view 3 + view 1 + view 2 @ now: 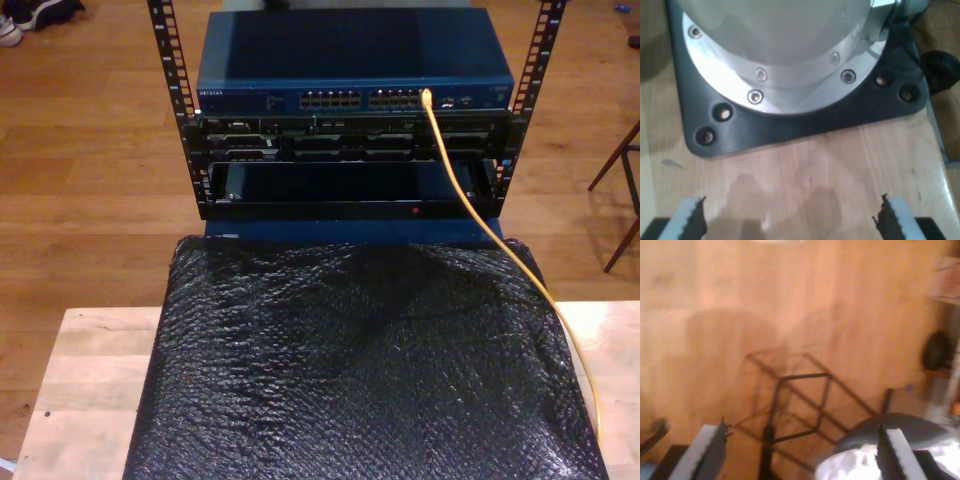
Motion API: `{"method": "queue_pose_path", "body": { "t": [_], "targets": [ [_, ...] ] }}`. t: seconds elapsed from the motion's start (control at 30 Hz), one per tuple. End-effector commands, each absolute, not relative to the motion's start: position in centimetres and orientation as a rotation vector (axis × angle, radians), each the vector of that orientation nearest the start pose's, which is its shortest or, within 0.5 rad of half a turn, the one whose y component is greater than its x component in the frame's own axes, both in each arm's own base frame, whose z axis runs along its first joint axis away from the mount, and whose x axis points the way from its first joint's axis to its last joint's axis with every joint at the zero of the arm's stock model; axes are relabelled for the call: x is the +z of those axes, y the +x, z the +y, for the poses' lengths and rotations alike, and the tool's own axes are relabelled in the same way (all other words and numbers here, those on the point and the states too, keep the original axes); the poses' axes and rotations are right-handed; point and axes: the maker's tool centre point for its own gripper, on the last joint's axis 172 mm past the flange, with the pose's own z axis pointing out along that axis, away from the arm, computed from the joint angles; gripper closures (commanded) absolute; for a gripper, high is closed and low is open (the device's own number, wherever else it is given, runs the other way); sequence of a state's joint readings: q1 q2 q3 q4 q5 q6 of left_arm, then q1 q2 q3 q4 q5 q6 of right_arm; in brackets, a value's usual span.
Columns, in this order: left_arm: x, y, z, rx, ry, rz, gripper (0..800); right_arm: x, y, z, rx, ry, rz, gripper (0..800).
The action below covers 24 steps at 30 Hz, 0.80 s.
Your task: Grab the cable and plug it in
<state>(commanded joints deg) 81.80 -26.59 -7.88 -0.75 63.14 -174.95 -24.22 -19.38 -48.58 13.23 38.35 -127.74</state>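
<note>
The cable [470, 195] is yellow-orange, and its end sits in a port near the exterior view's right end of the blue switch [355, 60], which tops a black rack [350, 150]. From that port the cable drops across the rack's front, runs over the black sheet [360, 360] below the rack, then trails down along the sheet's edge on the exterior view's right, over a pale wooden table [90, 390]. Neither gripper is anywhere near the switch or the cable. My first gripper [790, 215] hangs over bare light wood with its jaws spread wide and nothing between them; its toothed fingertips [690, 215] point toward a black mounting plate [805, 120] carrying a round metal arm base [785, 55] bolted to it. My second gripper [802, 455] is also spread wide and empty, above a brown wooden floor [790, 300]; the picture is blurred. Under it stands a thin black wire frame [800, 405], and a rounded grey-white shape [875, 450] lies just beside one fingertip.
</note>
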Motion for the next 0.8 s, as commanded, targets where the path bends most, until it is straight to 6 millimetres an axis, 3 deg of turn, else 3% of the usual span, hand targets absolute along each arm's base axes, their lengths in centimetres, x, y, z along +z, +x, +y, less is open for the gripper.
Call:
{"method": "queue_pose_path", "body": {
  "t": [0.3,0.43,0.63,0.8],
  "targets": [
    [3.4,1.9,11.4,-0.617,-2.148,2.688,0,30.5,34.5,-25.5,0.297,1.956,2.038,0],
    [3.4,1.9,11.4,-0.617,-2.148,2.688,0,28.6,28.0,-26.8,0.267,2.001,2.108,0],
    [3.4,1.9,11.4,-0.617,-2.148,2.688,0,24.4,18.3,-27.7,0.254,2.055,2.155,0],
    [3.4,1.9,11.4,-0.617,-2.148,2.688,1,19.6,13.0,-25.9,0.296,2.071,2.217,0]
  ]
}}
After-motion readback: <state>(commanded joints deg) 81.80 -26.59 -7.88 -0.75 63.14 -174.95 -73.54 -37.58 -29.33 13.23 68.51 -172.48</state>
